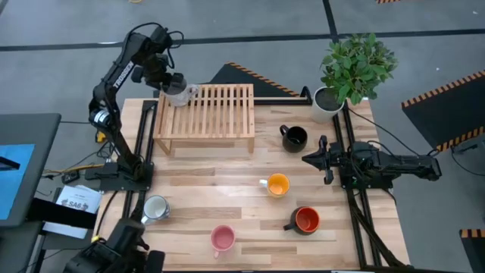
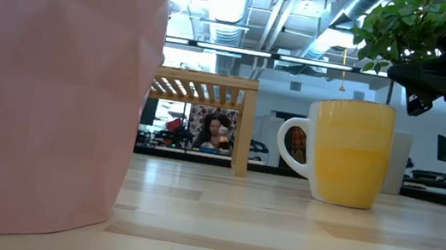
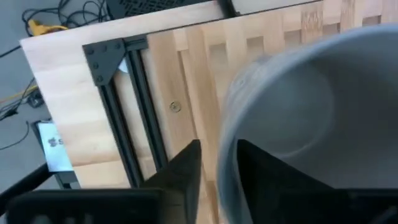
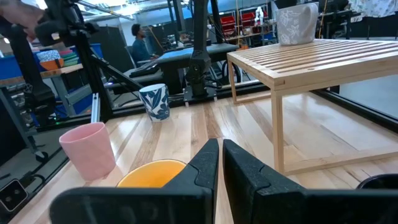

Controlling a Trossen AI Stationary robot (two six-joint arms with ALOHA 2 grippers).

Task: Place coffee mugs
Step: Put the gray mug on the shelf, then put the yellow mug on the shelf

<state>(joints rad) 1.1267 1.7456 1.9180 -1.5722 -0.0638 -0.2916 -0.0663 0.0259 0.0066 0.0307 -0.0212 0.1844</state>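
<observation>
My left gripper (image 1: 174,85) is over the far left corner of the slatted wooden rack (image 1: 206,114), letting go of the grey mug (image 1: 180,95), which is upright. The right wrist view shows the grey mug (image 4: 295,23) at the rack top. My right gripper (image 1: 312,159) waits shut near the table's right side, pointing left. On the table stand the black mug (image 1: 293,137), the orange mug (image 1: 278,184), the red-inside mug (image 1: 306,220), the pink mug (image 1: 222,239) and the white mug (image 1: 155,208). My left gripper is letting go of the grey mug's rim wall (image 3: 225,180), with one finger (image 3: 267,177) inside the mug and the other (image 3: 183,171) outside. The fingers come from above, pointing down. The mug is upright at the rack's far left corner; whether its base rests on the slats I cannot tell.
A plant in a white pot (image 1: 327,102) stands at the table's far right corner. The rack (image 4: 323,59) fills the far left part of the table. In the low view the pink mug (image 2: 46,93) stands close and the orange mug (image 2: 353,151) farther off. People show beyond the table.
</observation>
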